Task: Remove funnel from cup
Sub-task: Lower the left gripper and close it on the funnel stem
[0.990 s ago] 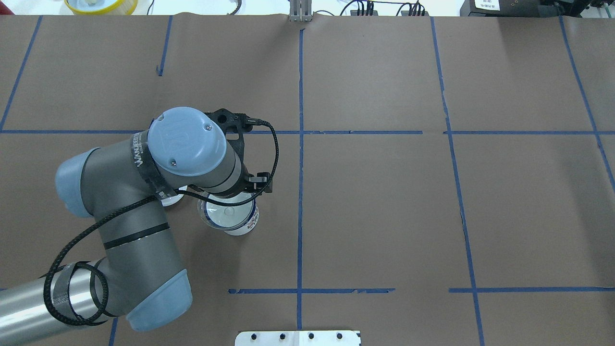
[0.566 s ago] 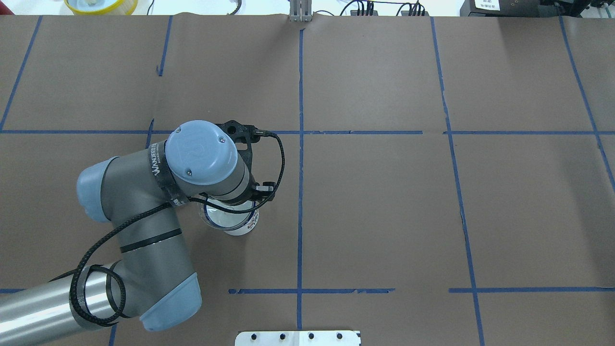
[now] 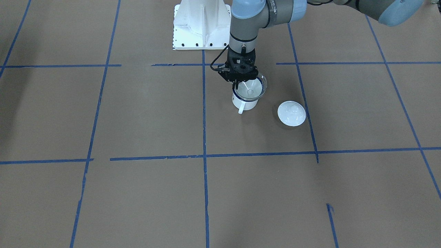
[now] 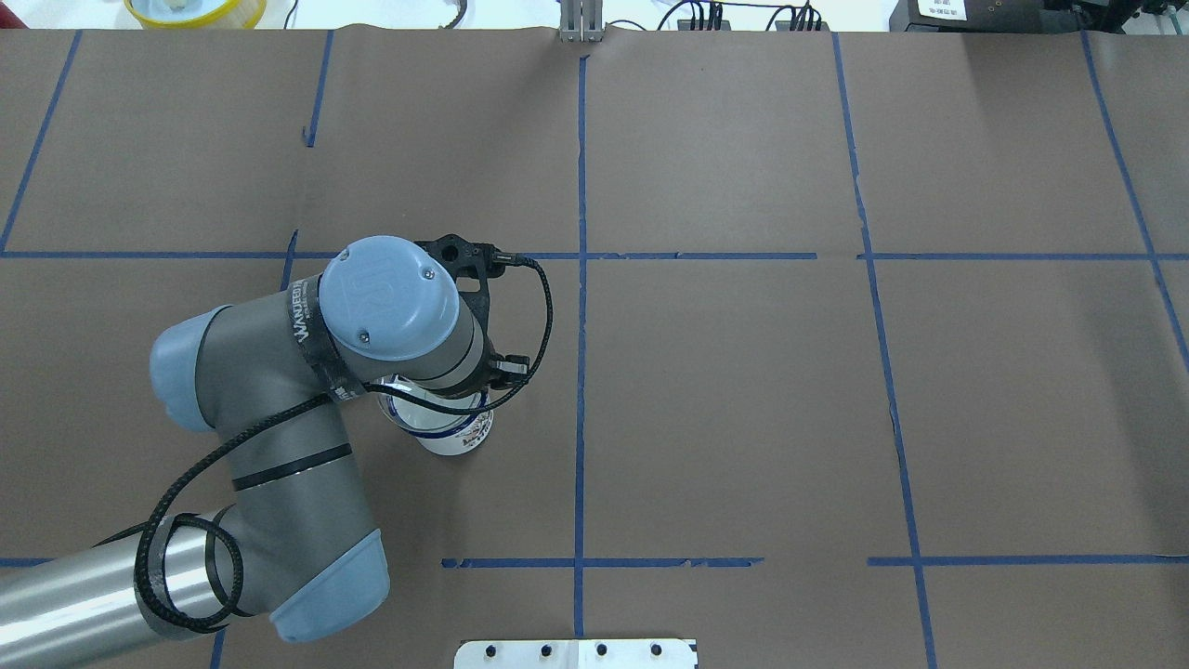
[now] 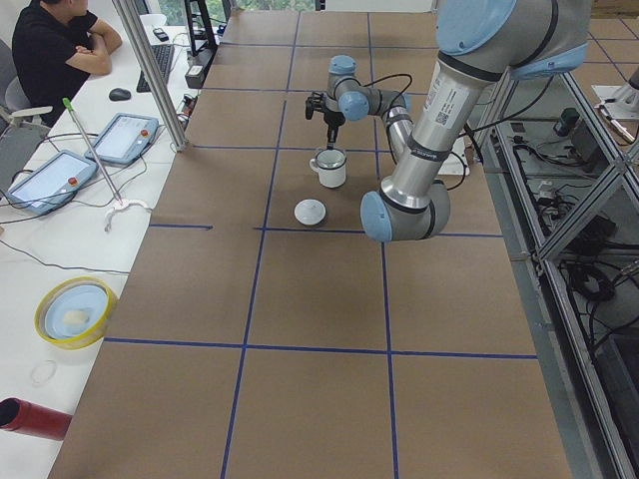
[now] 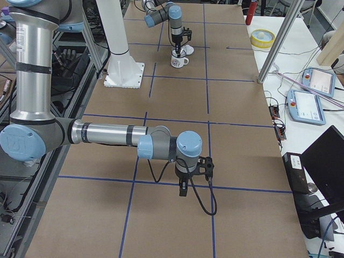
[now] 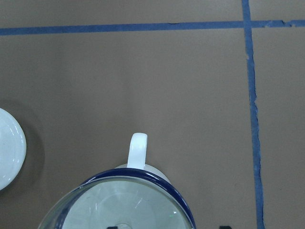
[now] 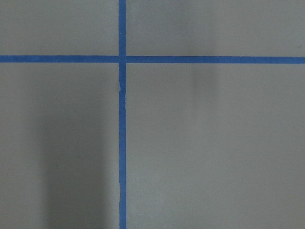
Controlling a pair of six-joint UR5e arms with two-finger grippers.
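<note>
The clear funnel (image 3: 254, 89) sits in the white cup (image 3: 245, 102) on the bench (image 3: 137, 113), left of its middle and nearer the robot's edge, handle toward the operators' edge. The left tool (image 3: 242, 80) hangs at the funnel's rim, fingers closing on it. A white lid (image 3: 291, 113) lies just beside, toward the left end. The right tool (image 6: 183, 189) hovers near the right end; its grip is open and empty
</note>
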